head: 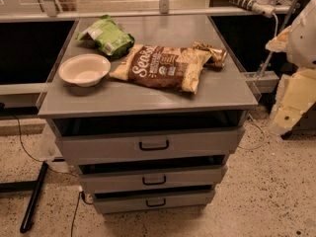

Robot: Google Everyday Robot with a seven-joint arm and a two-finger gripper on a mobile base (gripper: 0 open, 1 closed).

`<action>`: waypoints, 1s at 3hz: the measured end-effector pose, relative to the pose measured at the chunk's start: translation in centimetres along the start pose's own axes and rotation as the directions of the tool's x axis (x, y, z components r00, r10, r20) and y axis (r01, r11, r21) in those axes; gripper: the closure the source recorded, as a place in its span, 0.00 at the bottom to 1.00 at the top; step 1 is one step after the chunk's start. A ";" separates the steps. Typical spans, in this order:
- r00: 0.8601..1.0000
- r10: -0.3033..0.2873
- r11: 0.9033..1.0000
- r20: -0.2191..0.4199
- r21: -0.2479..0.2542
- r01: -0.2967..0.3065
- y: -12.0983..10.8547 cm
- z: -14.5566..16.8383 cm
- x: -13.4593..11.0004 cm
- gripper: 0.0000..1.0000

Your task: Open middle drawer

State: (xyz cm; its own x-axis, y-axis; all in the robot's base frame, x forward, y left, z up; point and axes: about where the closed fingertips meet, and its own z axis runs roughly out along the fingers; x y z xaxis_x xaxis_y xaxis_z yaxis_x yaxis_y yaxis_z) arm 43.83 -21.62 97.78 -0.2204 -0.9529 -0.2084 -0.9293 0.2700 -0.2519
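A grey metal cabinet [232, 100] stands in the middle of the camera view with three drawer fronts, one above the other. The middle drawer [197, 176] is the mid-sized front and carries a small black bar handle [154, 180]. A dark gap shows above its front edge. The taller top drawer [207, 141] and the smaller bottom drawer [187, 198] have the same kind of handle. My gripper [291, 102] is at the right edge of the view with the pale arm, level with the cabinet top, well to the right of the cabinet and apart from every drawer.
On the cabinet top lie a white bowl [84, 69], a green snack bag [107, 35], a brown chip bag [160, 67] and a small dark wrapper [211, 53]. A black bar [33, 197] and cables lie on the speckled floor at the left. A counter runs behind.
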 end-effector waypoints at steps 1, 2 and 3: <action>1.000 0.000 1.000 0.000 0.000 0.000 0.0 0.0 0.0 0.00; 1.000 -0.014 1.000 -0.014 -0.002 0.014 0.7 1.2 -0.3 0.00; 0.999 -0.047 0.999 -0.024 -0.006 0.047 2.3 4.2 -0.1 0.00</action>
State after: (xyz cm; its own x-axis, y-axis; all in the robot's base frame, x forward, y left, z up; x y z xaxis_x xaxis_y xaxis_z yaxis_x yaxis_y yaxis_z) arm 42.97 -20.32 93.21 -0.1832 -0.9676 -0.1735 -0.9404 0.2240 -0.2560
